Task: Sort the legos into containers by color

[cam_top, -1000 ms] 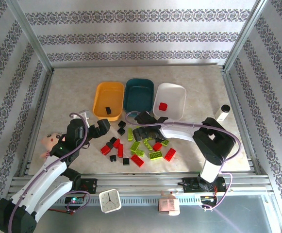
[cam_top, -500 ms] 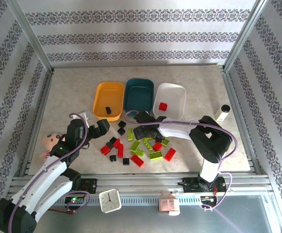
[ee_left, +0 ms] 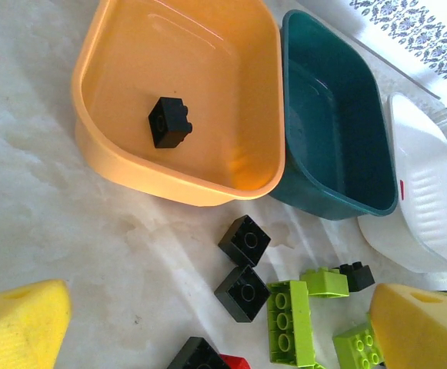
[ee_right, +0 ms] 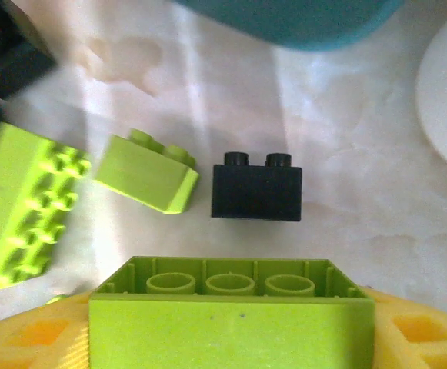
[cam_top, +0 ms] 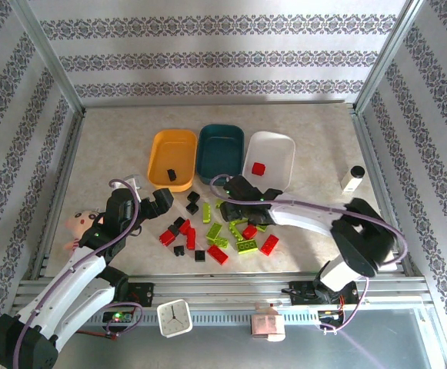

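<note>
Orange-yellow tray [cam_top: 173,150] holds black lego [cam_top: 171,174], white tray [cam_top: 277,150] seemingly a red lego [cam_top: 258,169]

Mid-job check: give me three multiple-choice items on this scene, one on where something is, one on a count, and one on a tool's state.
1. Which tray holds the red brick?
A) orange-yellow tray
B) teal tray
C) white tray

2. How many bricks lie in the orange-yellow tray?
A) none
B) one
C) three

3. What is the right tool doing?
A) hanging open with nothing in it
B) gripping a lime green brick
C) gripping a red brick

Answers:
1 C: the top view shows the red brick inside the white tray.
2 B: a single black brick lies on the orange-yellow tray's floor.
3 B: the right wrist view shows the lime green brick clamped between the yellow pads.
</note>
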You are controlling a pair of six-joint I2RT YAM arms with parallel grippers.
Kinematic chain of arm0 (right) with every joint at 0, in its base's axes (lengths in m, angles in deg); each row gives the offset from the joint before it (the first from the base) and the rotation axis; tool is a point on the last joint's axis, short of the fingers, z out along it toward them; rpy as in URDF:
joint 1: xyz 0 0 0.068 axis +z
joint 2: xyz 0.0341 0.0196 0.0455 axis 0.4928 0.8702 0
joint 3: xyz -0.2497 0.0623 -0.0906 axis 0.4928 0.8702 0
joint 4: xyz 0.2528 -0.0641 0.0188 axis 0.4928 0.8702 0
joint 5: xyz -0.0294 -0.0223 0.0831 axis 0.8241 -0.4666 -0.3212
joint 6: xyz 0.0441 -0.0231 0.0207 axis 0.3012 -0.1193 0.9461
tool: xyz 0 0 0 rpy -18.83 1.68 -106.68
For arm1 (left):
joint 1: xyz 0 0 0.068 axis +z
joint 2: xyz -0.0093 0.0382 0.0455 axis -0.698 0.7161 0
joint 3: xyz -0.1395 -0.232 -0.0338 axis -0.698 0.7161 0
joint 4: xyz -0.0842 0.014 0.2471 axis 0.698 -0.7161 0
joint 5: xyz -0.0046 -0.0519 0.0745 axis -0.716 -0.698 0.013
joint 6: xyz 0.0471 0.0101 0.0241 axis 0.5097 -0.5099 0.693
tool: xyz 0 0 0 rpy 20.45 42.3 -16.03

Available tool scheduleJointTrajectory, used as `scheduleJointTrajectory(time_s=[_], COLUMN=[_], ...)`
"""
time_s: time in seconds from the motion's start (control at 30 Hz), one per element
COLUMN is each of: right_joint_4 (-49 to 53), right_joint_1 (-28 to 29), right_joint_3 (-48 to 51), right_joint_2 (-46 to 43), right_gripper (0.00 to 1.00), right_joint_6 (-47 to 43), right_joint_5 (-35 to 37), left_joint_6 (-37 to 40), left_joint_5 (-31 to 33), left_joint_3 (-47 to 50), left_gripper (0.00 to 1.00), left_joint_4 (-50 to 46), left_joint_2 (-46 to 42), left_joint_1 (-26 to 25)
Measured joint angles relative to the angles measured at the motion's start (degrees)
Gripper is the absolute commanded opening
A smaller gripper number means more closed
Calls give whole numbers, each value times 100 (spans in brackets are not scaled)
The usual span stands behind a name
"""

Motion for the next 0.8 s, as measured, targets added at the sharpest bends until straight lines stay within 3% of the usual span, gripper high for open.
scheduleJointTrajectory(time_s=[0.13, 0.27, 0.5, 0.8], right_joint_4=[122, 267, 203, 332], right_joint_1=[0, 0, -146, -1147], right_joint_3=[-24, -566, -2114, -3453], right_joint_2=[-662, -601, 520, 2302], right_gripper=[57, 57, 54, 56], right_joint_6=[-39, -155, -313, -162], right_joint_5=[-247, -503, -671, -560], left_joint_6=[0, 0, -7, -39], left_joint_5=[9, 70, 142, 9], left_joint_3=[0, 0, 136, 474], left_gripper=[99, 99, 99, 100], left_joint_4=[-26, -157, -297, -260], left_joint_2=[-79, -306, -868, -966], left_joint_1=[0, 0, 0, 2])
